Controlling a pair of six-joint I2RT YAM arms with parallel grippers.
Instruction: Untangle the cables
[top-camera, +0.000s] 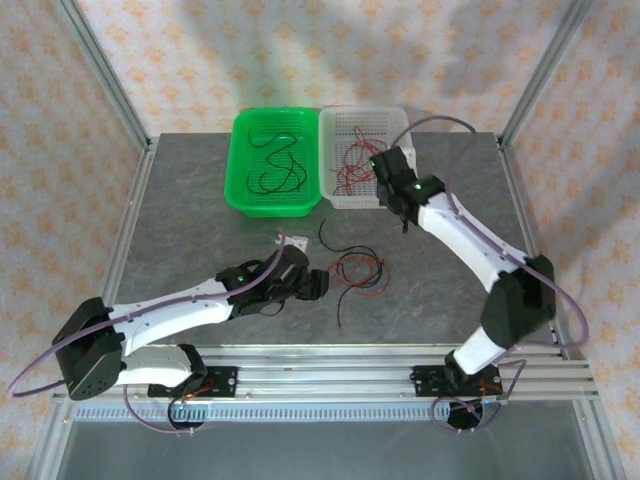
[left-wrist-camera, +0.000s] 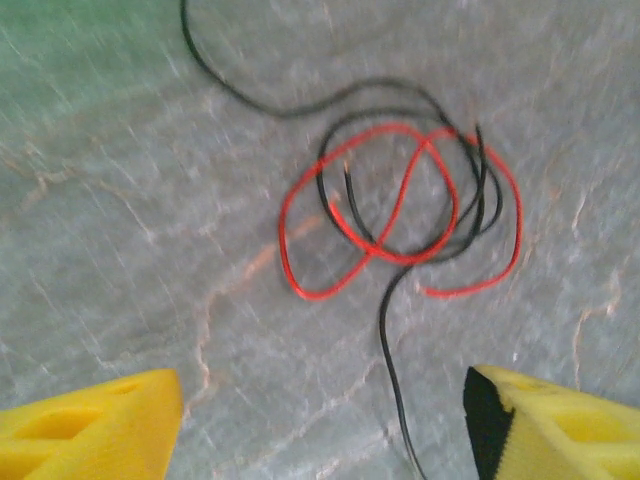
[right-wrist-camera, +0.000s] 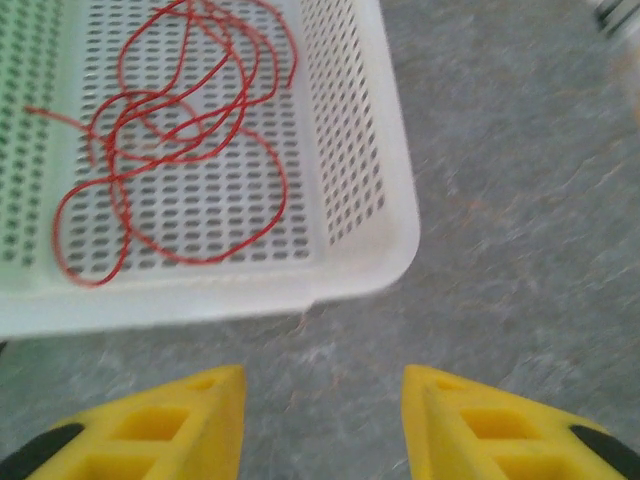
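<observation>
A tangle of red and black cables (top-camera: 356, 270) lies on the grey table in front of the baskets. In the left wrist view a red cable (left-wrist-camera: 400, 215) loops through a black cable (left-wrist-camera: 300, 108), and the black cable's tail (left-wrist-camera: 398, 400) runs down between my yellow fingers (left-wrist-camera: 100, 425), close to the right one. My left gripper (left-wrist-camera: 320, 430) (top-camera: 318, 285) stands open just left of the tangle, holding nothing. Red cables (right-wrist-camera: 170, 130) lie in the white basket (right-wrist-camera: 370, 200). My right gripper (right-wrist-camera: 322, 420) (top-camera: 385, 170) hovers open at that basket's near right corner.
The green basket (top-camera: 240, 160) with black cables (top-camera: 278, 170) stands against the left side of the white basket (top-camera: 395, 120) at the back of the table. A small white piece (top-camera: 295, 240) is part of the left gripper's wrist mount. Metal frame posts rise at the back corners.
</observation>
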